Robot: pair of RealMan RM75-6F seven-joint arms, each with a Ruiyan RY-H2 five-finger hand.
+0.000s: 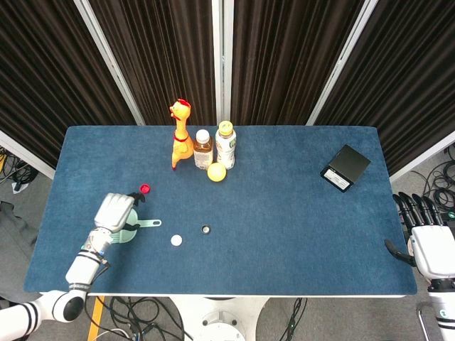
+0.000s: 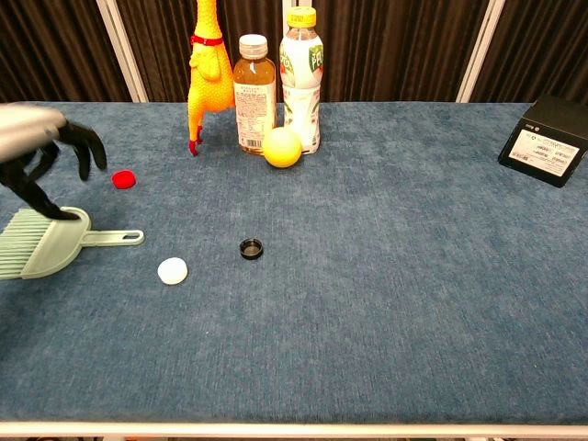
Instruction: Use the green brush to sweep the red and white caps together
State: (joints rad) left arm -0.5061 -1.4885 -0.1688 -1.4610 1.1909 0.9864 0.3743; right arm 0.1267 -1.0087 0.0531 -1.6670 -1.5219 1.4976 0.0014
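Note:
The green brush (image 2: 55, 243) lies flat on the blue table near its left side, handle (image 1: 149, 224) pointing right. My left hand (image 2: 41, 147) hovers over the brush head with fingers spread, and one dark fingertip (image 2: 55, 211) is at the head's top edge. It holds nothing. The red cap (image 2: 123, 179) sits just beyond the brush, close to the hand (image 1: 116, 213). Right of the handle lies the white cap (image 2: 172, 270). My right hand (image 1: 430, 234) is off the table's right edge, fingers extended and empty.
A small black cap (image 2: 251, 248) lies right of the white one. At the back stand a yellow rubber chicken (image 2: 206, 69), two bottles (image 2: 254, 92) (image 2: 300, 78) and a yellow ball (image 2: 282, 147). A black box (image 2: 544, 142) sits far right.

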